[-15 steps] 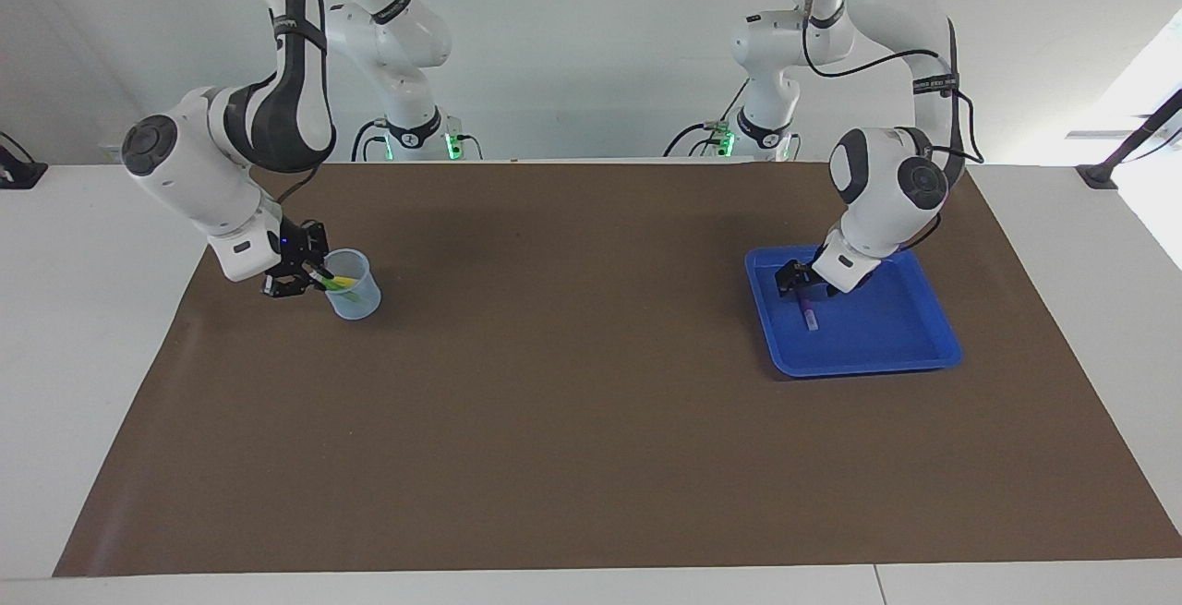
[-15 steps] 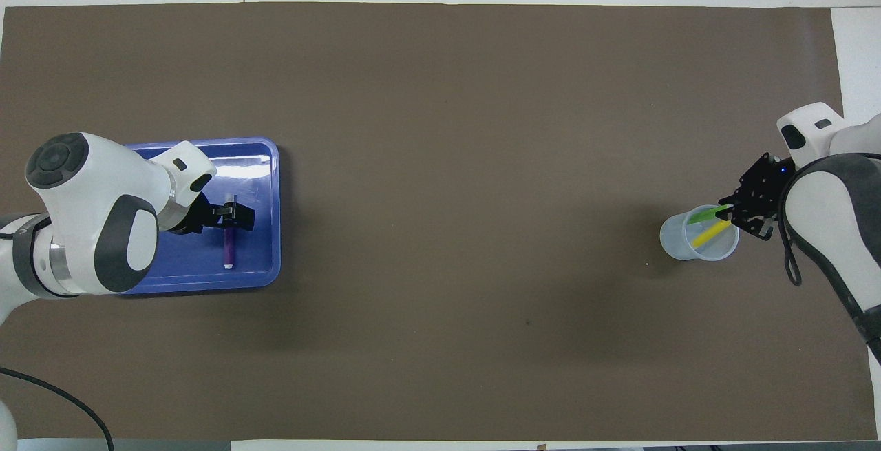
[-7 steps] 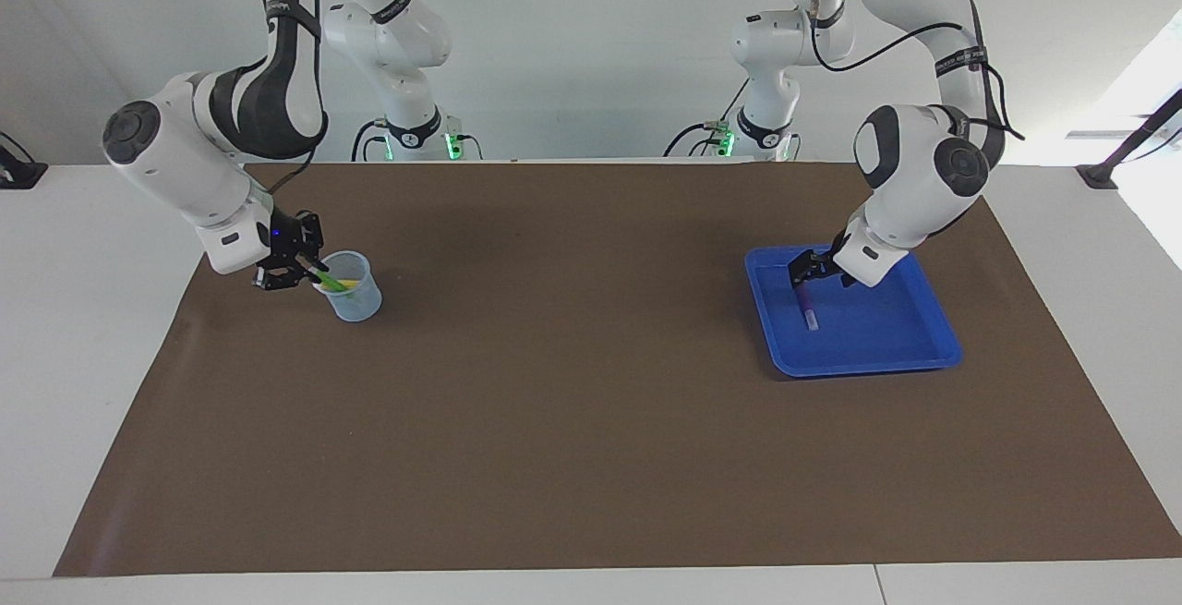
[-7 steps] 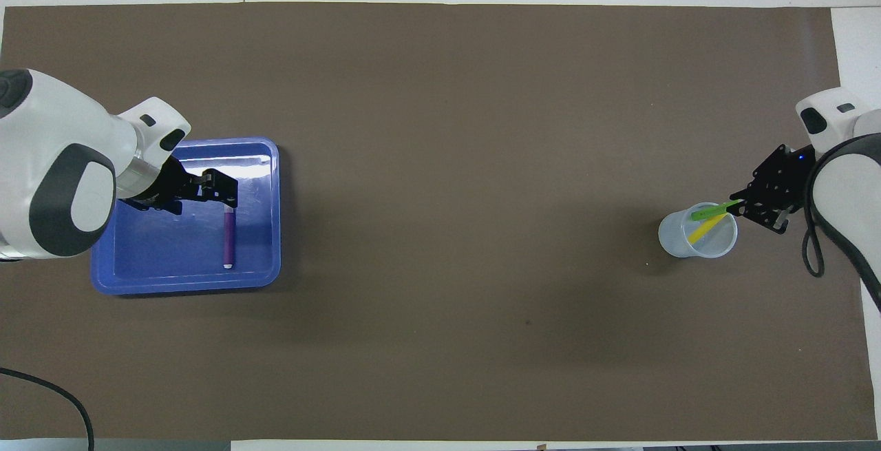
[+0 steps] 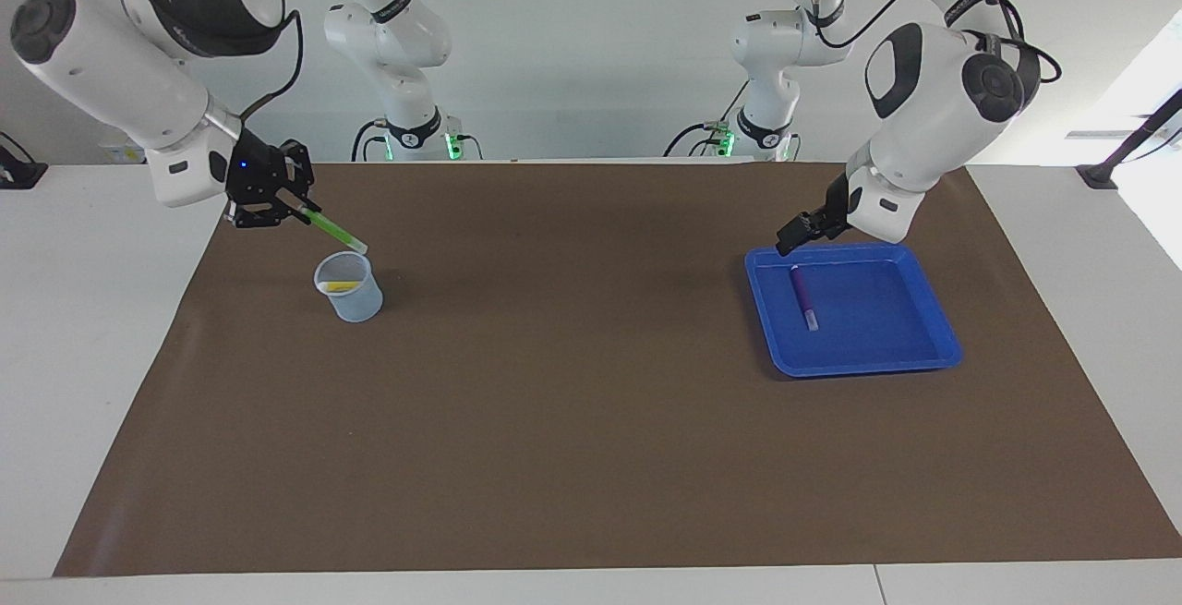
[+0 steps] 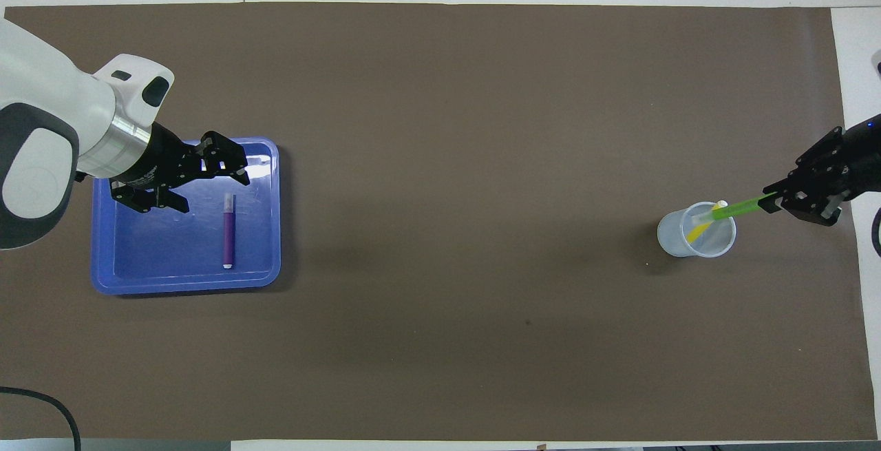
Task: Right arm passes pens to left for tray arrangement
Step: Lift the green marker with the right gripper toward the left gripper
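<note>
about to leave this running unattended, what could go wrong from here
The right gripper pinches the green pen only at one end, so it might swivel or slip during the handover. Its pale tip hangs just above the cup, so a low sideways move could tip it. The left gripper, open, hovers over the tray.

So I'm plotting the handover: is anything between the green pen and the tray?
Nothing visible. The right claw holds the green pen over the cup; only bare mat lies toward the tray.
</note>
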